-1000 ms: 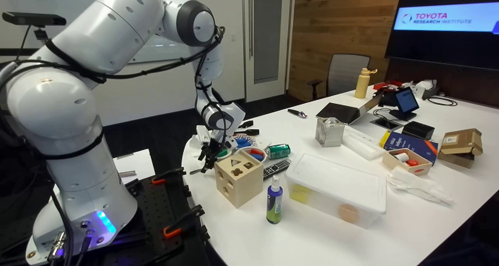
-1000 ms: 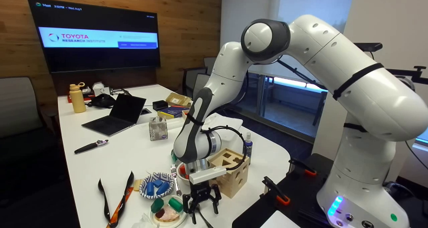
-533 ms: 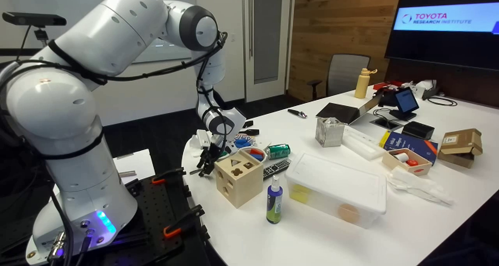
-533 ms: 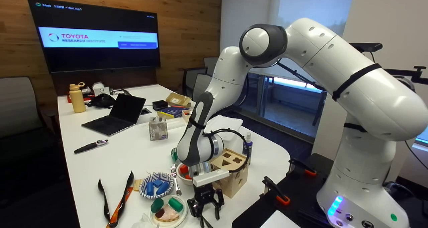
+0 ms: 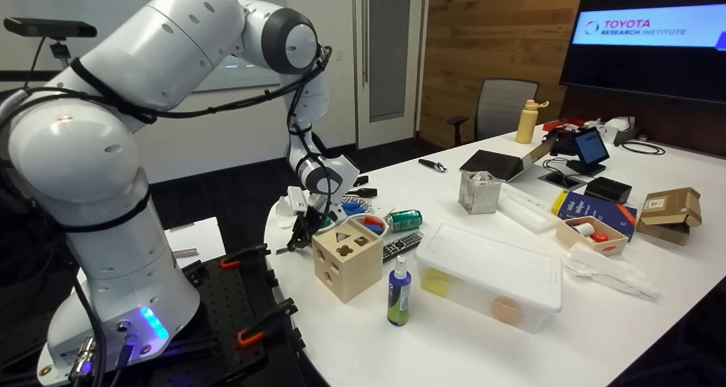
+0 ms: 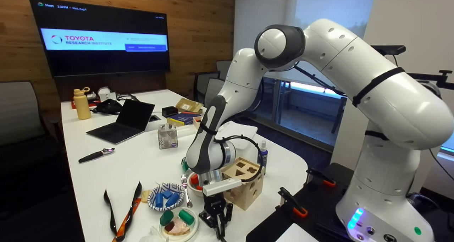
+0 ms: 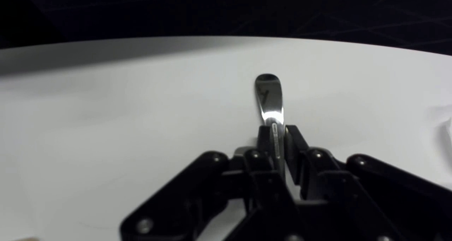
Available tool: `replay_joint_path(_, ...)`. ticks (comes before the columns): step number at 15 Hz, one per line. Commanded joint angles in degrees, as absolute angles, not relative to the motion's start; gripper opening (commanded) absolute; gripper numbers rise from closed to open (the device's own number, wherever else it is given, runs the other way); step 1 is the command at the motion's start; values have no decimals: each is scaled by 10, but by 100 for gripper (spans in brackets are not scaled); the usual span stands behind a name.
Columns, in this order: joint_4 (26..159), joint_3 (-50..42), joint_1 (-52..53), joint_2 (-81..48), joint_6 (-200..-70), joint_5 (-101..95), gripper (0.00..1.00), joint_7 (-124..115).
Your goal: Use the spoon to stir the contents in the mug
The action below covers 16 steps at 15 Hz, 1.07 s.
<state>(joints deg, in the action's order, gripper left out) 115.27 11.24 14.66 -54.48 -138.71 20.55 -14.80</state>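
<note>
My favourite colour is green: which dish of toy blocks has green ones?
The white plate, where green blocks lie with a pinkish piece; the patterned bowl shows blue blocks, the plain bowl red blocks.

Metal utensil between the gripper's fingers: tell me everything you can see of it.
In the wrist view, the metal utensil looks silvery and shiny, its broad, rounded end narrowing into a stem with a slim oblong marking. It seems to lie on the white table, broad end toward the edge. The gripper stands narrow around the stem; whether both sides touch is unclear. Its other end is hidden.
</note>
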Motion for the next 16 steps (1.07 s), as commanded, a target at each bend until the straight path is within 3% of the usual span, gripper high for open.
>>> replay_joint_path(1, 1144, 111, 145, -554, -1379, 195, 2, -152)
replay_joint_path(16, 1186, 129, 137, -472, -1372, 201, 3, -140)
